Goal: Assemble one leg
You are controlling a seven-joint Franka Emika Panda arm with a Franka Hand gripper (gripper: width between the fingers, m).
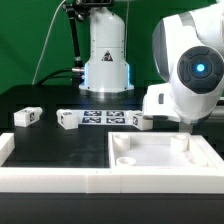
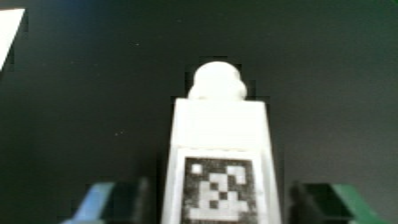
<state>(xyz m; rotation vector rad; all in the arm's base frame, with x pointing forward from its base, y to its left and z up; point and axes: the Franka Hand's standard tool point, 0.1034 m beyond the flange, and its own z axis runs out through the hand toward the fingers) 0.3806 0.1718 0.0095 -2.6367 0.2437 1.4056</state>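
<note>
We see the leg [image 2: 221,150] right in the claw [image 2: 221,204]. It sits between the two fingers [image 2: 118,203], and its long axis runs straight out ahead of the claw. Its tag [image 2: 221,186] is at the claw end and its rounded peg [image 2: 217,80] at the far end. A thin dark strip shows between each finger and the leg's sides, so the claw is not yet pinching the leg, only standing spread around it. This is the only arm, and its claw is already at the leg, so we judge that the coming move depends on keeping that axis lined up with the claw.

Below and beyond the leg we see only the black counter [image 2: 89,110]. In the exterior view the arm [image 1: 195,70] hides the claw. The square panel [image 1: 160,160] with recessed corners lies close by the arm.

Three more legs lie well away from the claw, toward the exterior view's left: the nearest spare leg [image 1: 140,121], the middle spare leg [image 1: 67,119] and the farthest spare leg [image 1: 27,117]. The marker board [image 1: 100,118] lies between the first two. Nothing we can see stands ahead of the peg.
</note>
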